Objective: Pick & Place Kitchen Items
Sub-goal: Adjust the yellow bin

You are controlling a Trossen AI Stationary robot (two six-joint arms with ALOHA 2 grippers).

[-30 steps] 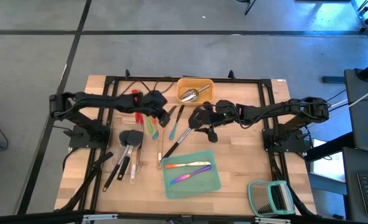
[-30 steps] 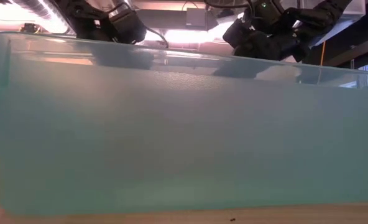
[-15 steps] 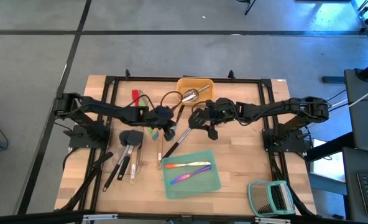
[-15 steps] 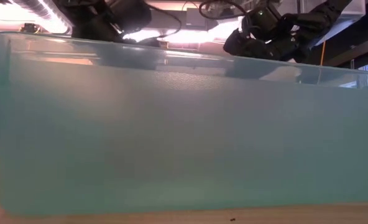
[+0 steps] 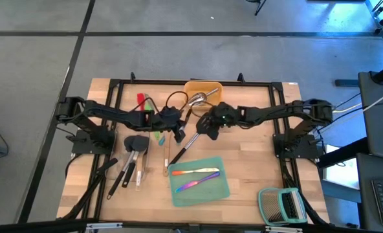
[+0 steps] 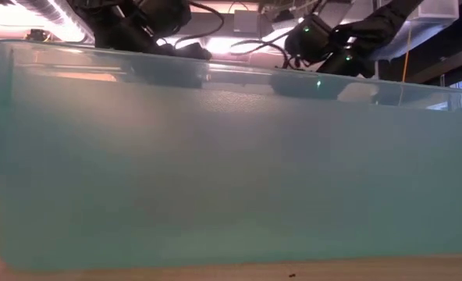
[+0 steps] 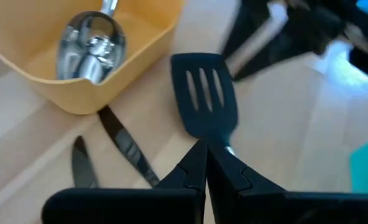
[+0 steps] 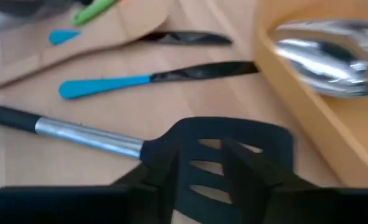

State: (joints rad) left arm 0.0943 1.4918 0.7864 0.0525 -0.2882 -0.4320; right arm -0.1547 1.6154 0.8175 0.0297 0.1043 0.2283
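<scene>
Both arms are seen meeting at mid-tabletop [image 5: 243, 152] beside the yellow tray [image 5: 190, 86], where the steel scoop [image 5: 200, 98] lies. The right gripper [image 8: 202, 162] is poised directly over the blade of the slotted turner [image 8: 230, 146], 1 finger either side of its slots; whether the blade is grasped cannot be told. The left gripper [image 7: 206, 163] is clenched empty, just beside the turner's neck. A collision between the 2 grippers is the likely risk, given how closely they crowd the same utensil; a thin, flat blade could also slip from a pinch. The low view is almost wholly blocked by the teal tray [image 6: 231, 156], and the turner's blade is partly covered by the right arm in the high view.
</scene>
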